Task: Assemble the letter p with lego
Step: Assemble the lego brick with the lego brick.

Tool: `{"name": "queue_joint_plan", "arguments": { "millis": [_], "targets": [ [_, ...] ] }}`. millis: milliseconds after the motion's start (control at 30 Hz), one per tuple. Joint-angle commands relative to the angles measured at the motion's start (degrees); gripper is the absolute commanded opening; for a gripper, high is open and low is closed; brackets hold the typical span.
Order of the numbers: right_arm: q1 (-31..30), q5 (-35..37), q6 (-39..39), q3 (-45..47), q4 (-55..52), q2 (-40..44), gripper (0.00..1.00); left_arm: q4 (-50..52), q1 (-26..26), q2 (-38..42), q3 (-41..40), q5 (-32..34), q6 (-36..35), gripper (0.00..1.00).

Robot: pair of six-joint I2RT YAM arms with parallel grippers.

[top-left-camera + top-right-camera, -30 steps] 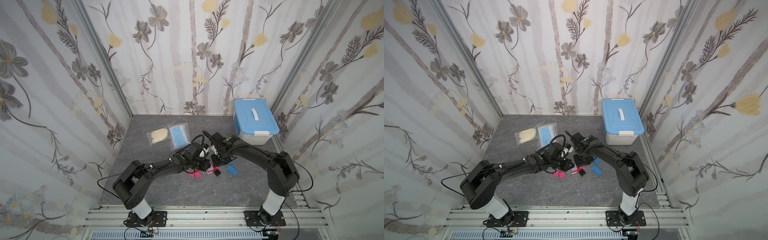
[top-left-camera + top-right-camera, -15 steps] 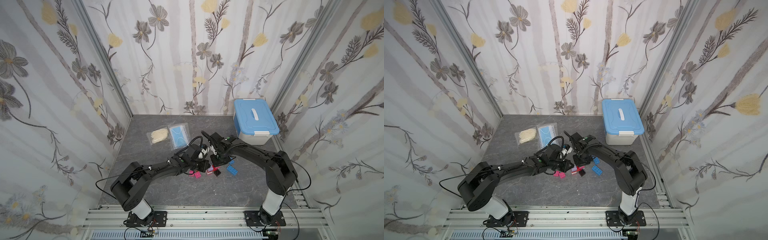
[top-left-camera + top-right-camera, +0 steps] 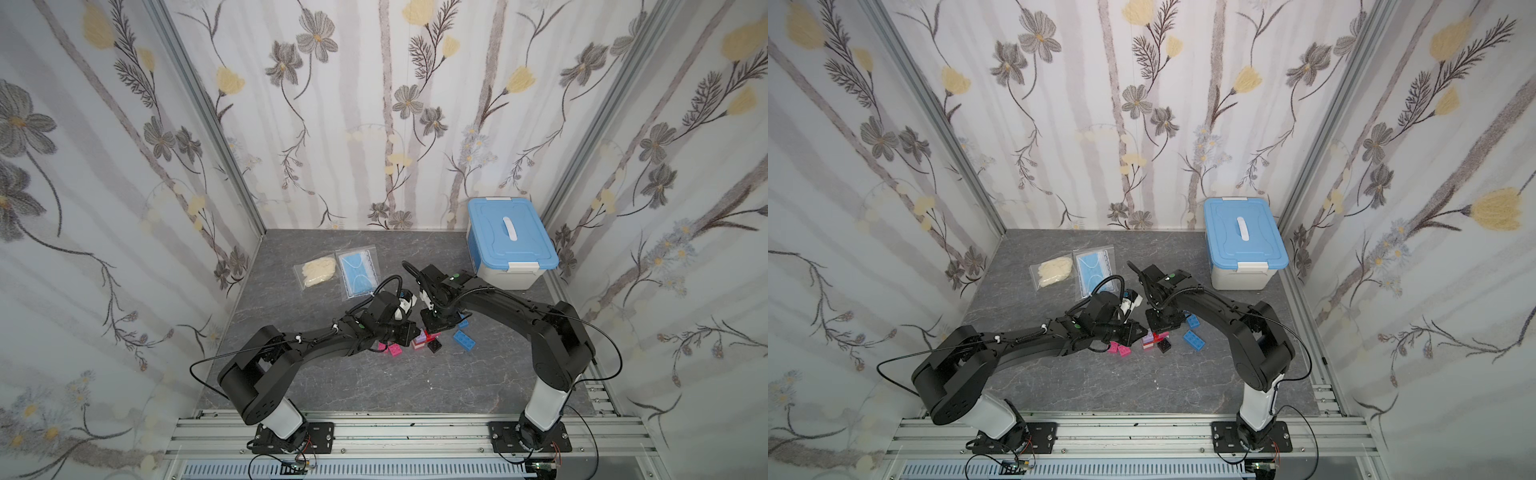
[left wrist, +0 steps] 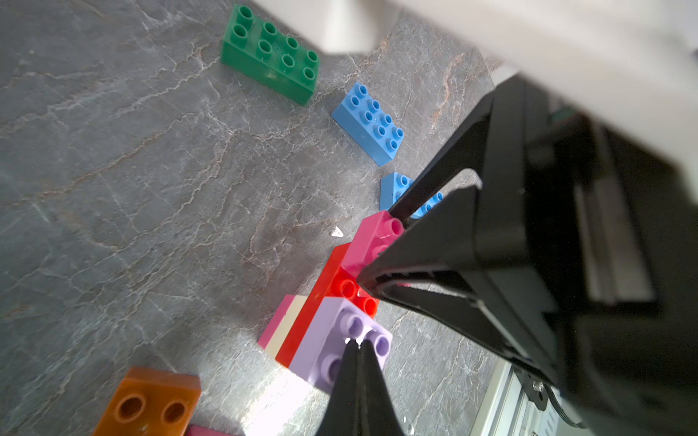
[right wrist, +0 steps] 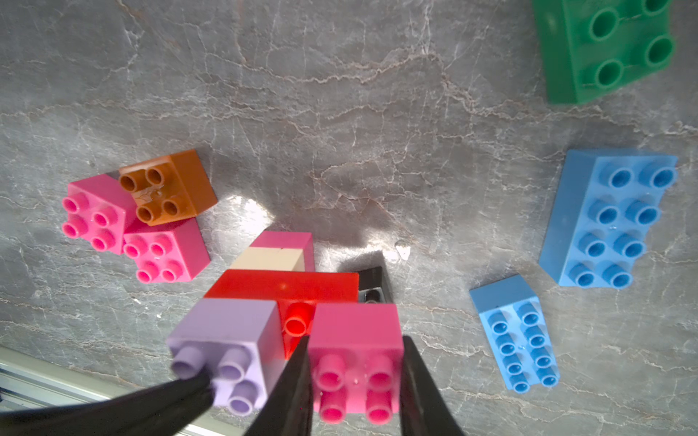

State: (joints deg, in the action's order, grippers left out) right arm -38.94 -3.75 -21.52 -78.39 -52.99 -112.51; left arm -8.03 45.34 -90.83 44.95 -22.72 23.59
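A small lego stack stands mid-table: pink (image 5: 281, 238) and cream (image 5: 268, 259) bricks under a long red brick (image 5: 283, 287). On the red brick sit a lavender brick (image 5: 226, 332) and a pink brick (image 5: 355, 324). My right gripper (image 5: 357, 377) is shut on that top pink brick, one finger on each side. My left gripper (image 4: 355, 342) is shut, and its joined tips touch the lavender brick's (image 4: 332, 339) studs. In both top views the grippers meet over the stack (image 3: 423, 338) (image 3: 1149, 340). A black brick (image 5: 372, 288) lies beside it.
Loose bricks lie around: green (image 5: 604, 49), a long blue (image 5: 608, 219), a smaller blue (image 5: 513, 332), orange (image 5: 166, 188) and two pink (image 5: 94, 215). A blue-lidded white box (image 3: 509, 243) stands back right. Two plastic bags (image 3: 345, 270) lie behind.
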Motion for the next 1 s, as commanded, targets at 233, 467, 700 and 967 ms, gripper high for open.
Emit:
{"name": "queue_joint_plan", "arguments": {
  "millis": [233, 467, 700, 967],
  "targets": [
    [-0.1, -0.8, 0.9, 0.8, 0.6, -1.3, 0.24, 15.7, 0.0, -1.0, -2.8, 4.5, 0.3, 0.0],
    [-0.3, -1.0, 0.5, 1.9, 1.2, -1.0, 0.26, 15.1, 0.0, -1.5, -3.2, 4.4, 0.7, 0.0],
    [-0.5, -0.8, 0.3, 1.9, 1.0, 0.2, 0.34, 15.1, 0.0, -1.8, -3.4, 4.3, 0.7, 0.0],
    [-0.5, -0.7, 0.2, 1.3, 0.6, 1.3, 0.44, 15.1, 0.0, -1.4, -4.0, 4.4, 0.9, 0.0]
  ]
}}
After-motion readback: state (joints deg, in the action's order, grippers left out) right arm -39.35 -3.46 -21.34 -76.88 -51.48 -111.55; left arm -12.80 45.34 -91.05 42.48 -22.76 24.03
